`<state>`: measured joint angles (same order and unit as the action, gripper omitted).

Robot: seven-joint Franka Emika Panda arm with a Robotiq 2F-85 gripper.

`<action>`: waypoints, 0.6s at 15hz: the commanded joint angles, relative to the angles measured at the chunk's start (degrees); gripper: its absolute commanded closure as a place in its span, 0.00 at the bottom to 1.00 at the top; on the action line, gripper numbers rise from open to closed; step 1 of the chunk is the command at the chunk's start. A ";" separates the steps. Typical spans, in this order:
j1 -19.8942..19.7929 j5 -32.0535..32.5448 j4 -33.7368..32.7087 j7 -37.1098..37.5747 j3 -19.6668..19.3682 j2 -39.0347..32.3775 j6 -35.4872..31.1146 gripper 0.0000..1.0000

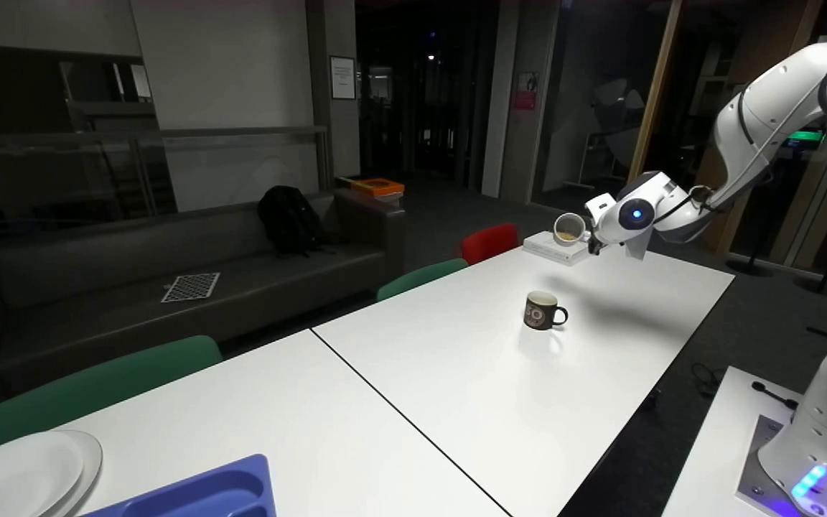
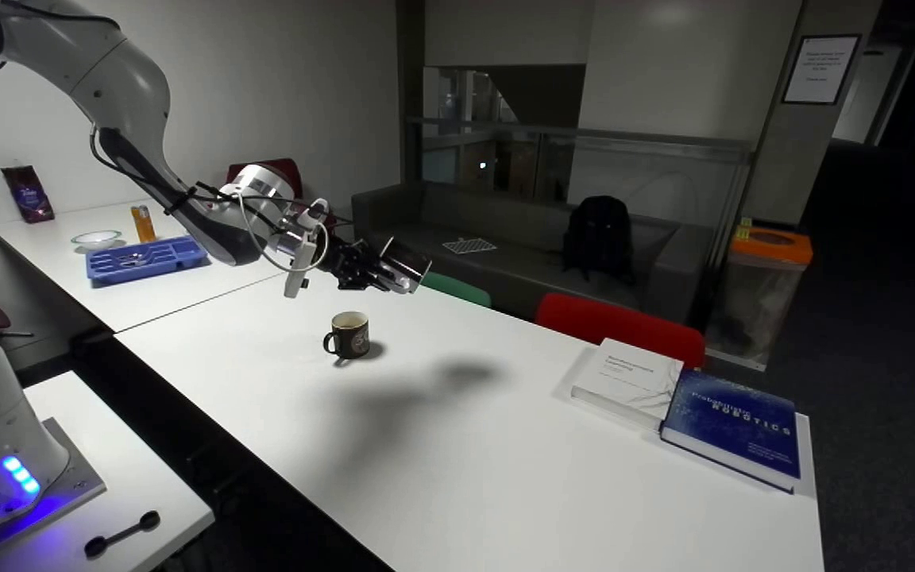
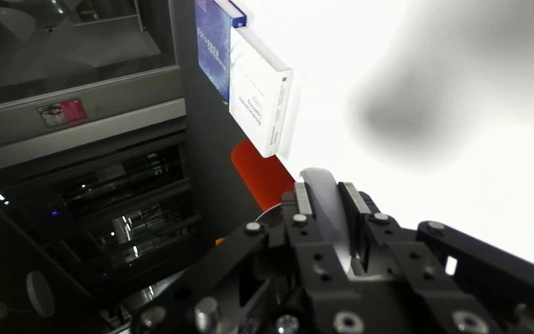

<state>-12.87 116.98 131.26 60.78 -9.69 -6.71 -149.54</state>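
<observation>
jaws clamped on its handle (image 3: 329, 208) hold a tilted mug (image 1: 569, 228) above the white table (image 2: 505, 461).

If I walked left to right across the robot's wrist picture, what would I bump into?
A poster, then the blue robotics book, then the white Reinforcement Learning book, then the mug handle gripped in the hand.

Cup (image 1: 570, 228) in hand (image 3: 327, 197), above table (image 2: 584, 508); mug (image 2: 350, 338), books (image 2: 688, 413) well apart on table.

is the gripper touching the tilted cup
Touching: the gripper grips the tilted cup by its handle; the wrist view shows it pinched between both fingers.
</observation>
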 commanded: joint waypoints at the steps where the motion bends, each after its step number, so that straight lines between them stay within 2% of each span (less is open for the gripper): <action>1: -1.89 -6.19 -1.86 -6.48 -1.13 0.92 -7.09 0.95; 9: -3.09 -20.54 -1.82 -19.24 -4.01 -1.42 -14.58 0.95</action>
<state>-14.80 100.87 130.63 46.85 -12.90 -8.08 -160.97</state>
